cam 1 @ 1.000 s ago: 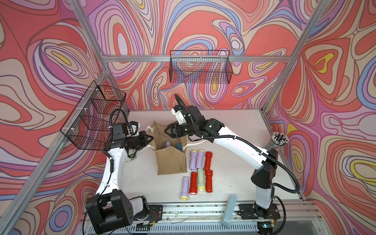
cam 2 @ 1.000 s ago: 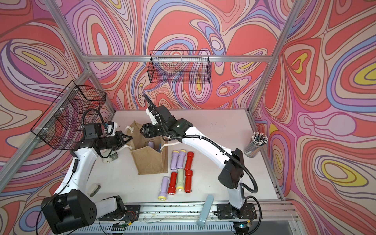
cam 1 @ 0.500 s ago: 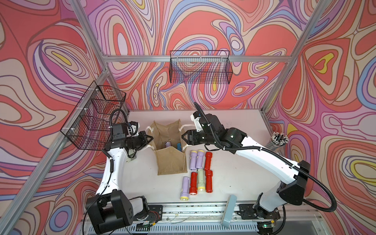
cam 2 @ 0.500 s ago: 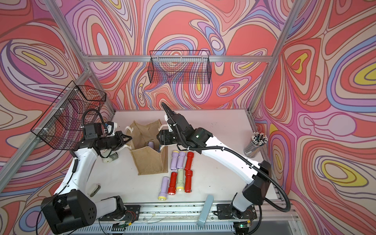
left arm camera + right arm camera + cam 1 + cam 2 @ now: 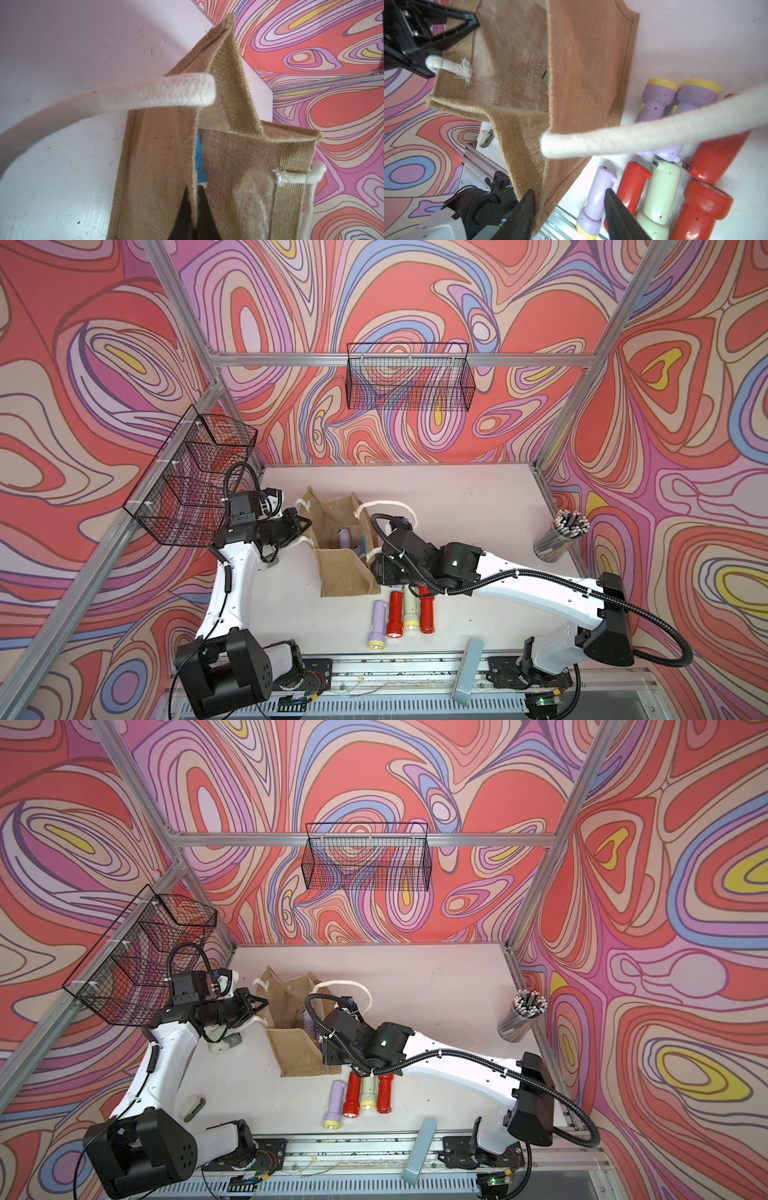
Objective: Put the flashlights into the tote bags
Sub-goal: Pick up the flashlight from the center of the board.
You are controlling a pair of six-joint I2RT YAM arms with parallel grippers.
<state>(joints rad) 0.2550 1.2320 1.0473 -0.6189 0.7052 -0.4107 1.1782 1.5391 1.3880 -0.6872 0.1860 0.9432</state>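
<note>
The tan tote bag point(image 5: 341, 574) stands open on the table; a lilac flashlight point(image 5: 345, 537) and a blue one point(image 5: 362, 543) stick up inside it. My left gripper point(image 5: 194, 209) is shut on the bag's left rim, also seen in both top views point(image 5: 261, 1006). My right gripper point(image 5: 569, 195) is open, low beside the bag's near right corner, over a lilac flashlight point(image 5: 598, 191). Red point(image 5: 395, 614), pale green point(image 5: 410, 610) and red point(image 5: 427, 612) flashlights lie alongside. Two more lilac flashlights point(image 5: 656, 97) and a red flashlight point(image 5: 716, 155) lie further back, hidden under my right arm in the top views.
Black wire baskets hang on the back wall point(image 5: 409, 377) and the left wall point(image 5: 195, 477). A clear cup of grey rods point(image 5: 561, 539) stands at the table's right edge. A loose rope handle point(image 5: 654, 133) crosses in front of the right wrist camera. A grey-blue bar point(image 5: 467, 668) leans at the front rail.
My right arm has swung from over the bag's mouth to the right and down, beside the bag above the row of flashlights, its jaws narrowing. The left arm has not moved.
</note>
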